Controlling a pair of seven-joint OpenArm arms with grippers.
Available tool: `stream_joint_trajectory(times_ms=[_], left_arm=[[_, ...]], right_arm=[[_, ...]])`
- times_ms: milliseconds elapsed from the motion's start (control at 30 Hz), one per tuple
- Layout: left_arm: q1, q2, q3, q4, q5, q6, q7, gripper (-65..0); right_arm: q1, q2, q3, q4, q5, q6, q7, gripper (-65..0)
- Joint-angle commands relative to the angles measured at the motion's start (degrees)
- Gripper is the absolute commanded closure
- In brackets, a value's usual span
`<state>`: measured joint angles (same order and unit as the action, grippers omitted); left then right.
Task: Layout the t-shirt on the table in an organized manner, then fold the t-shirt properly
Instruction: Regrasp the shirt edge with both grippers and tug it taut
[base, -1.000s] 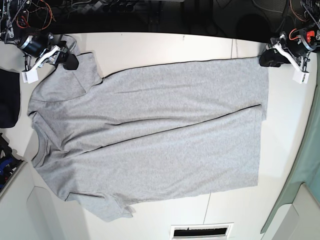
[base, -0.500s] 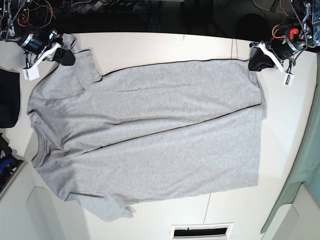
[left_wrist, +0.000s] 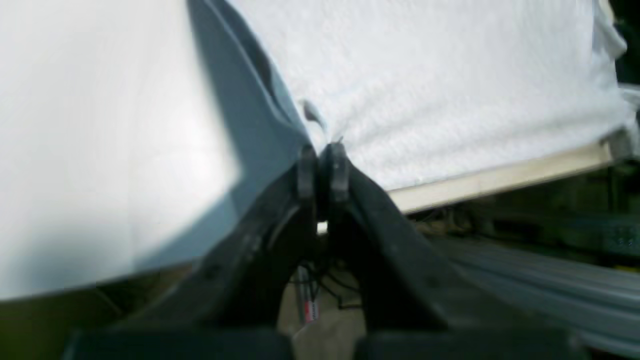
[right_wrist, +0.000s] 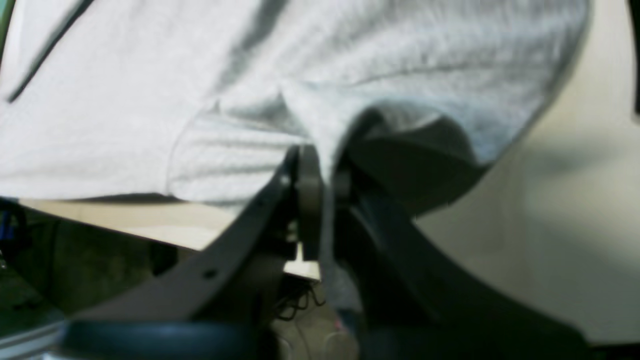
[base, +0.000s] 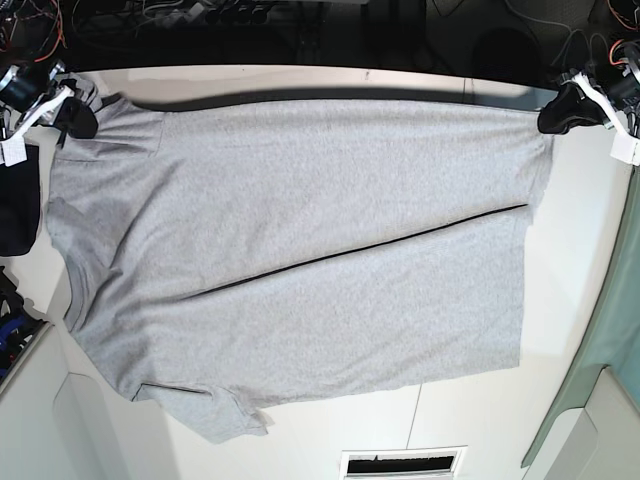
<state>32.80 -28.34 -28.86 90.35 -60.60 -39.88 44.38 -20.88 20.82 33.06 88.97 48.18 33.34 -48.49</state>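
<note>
The t-shirt (base: 300, 250) lies spread across the white counter (base: 470, 420), its far edge lifted where both arms hold it. The left gripper (base: 562, 108) has its fingers (left_wrist: 339, 167) clenched on a hem corner, the cloth fanning away beyond the fingertips. The right gripper (base: 72, 112) pinches a thin fold by the sleeve, fabric draping over and past its fingers (right_wrist: 307, 175). The knit looks light, soft and limp, drawn nearly straight between the two grips, so it should drag easily yet wrinkle and slip; corners and seamed edges, held deep between the fingers, seem the surest holds.
</note>
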Motion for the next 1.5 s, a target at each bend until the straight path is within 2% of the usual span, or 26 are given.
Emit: stream_joint_trajectory(times_ms=[0, 233, 400, 533, 600, 667, 767, 900, 1067, 1200, 1233, 1300, 1333, 1400, 1467], left_arm=[[0.63, -1.2, -0.85, 2.12, -1.33, -0.12, -0.79, 0.0], [1.62, -1.22, -6.36, 6.71, -2.67, -0.12, -0.83, 0.0], [1.31, -1.36, -6.88, 6.69, -1.97, -0.12, -1.29, 0.0], [1.18, -1.36, -5.14, 6.45, 7.39, -0.12, -10.23, 0.0], [-0.42, -1.36, -3.63, 5.66, 12.61, -0.12, -13.88, 0.0], [-3.56, -1.38, -1.49, 3.61, 16.0, -0.12, -13.99, 0.0], [-9.03, -1.38, 1.73, -1.97, 18.56, -0.12, -14.23, 0.0], [-16.63, -1.44, 3.82, -10.95, 21.07, -0.12, -14.6, 0.0], [-22.82, -2.34, 5.51, -19.52, 21.2, -0.12, -14.62, 0.0], [-22.8, -2.25, 5.51, -20.79, 18.73, -0.12, -14.62, 0.0], [-22.53, -2.27, 5.51, -20.79, 17.88, -0.12, -14.6, -5.8], [-22.01, -2.34, 5.49, -20.76, 15.98, -0.12, -14.1, -18.7], [-21.94, -2.32, 5.49, -20.76, 14.69, -0.12, -12.48, -23.2], [-21.97, -2.29, 5.49, -20.7, 11.54, -0.12, -8.61, -24.3], [-21.31, -2.29, 4.83, -20.33, 8.39, -0.12, -7.13, -24.3]], right_arm=[[-0.72, 1.38, 0.85, 2.01, 0.48, -0.09, 1.11, 0.0], [-1.09, 1.4, 5.38, 9.81, 0.26, -0.11, 3.1, 0.0], [4.24, 2.99, 4.57, 10.03, 0.24, -0.09, 3.61, 0.0], [10.71, 3.3, 0.7, 8.79, -2.32, -0.09, 4.63, 0.0], [13.94, 3.28, -2.54, 6.99, -4.33, -0.11, 5.64, 0.0], [17.29, 3.28, -6.19, 4.42, -7.17, -0.13, 6.4, 0.0], [22.34, 3.28, -10.6, -0.68, -11.15, -0.17, 8.37, 0.0], [28.7, 3.28, -12.92, -8.96, -15.1, -0.37, 11.82, 0.0], [34.56, 3.13, -12.96, -18.08, -15.41, -0.33, 11.82, 0.0], [34.03, 2.97, -12.94, -21.51, -14.78, -0.35, 11.8, 0.0], [33.66, 2.86, -12.94, -22.01, -14.78, -0.35, 11.8, 0.0], [32.54, 2.82, -12.94, -22.16, -14.75, -0.55, 11.8, -14.2], [31.91, 2.89, -12.87, -22.16, -14.8, -0.59, 11.76, -21.2], [30.84, 3.06, -12.22, -22.14, -14.78, -0.83, 10.78, -28.8], [29.88, 3.13, -10.29, -21.7, -14.49, -1.75, 9.03, -29.1]])
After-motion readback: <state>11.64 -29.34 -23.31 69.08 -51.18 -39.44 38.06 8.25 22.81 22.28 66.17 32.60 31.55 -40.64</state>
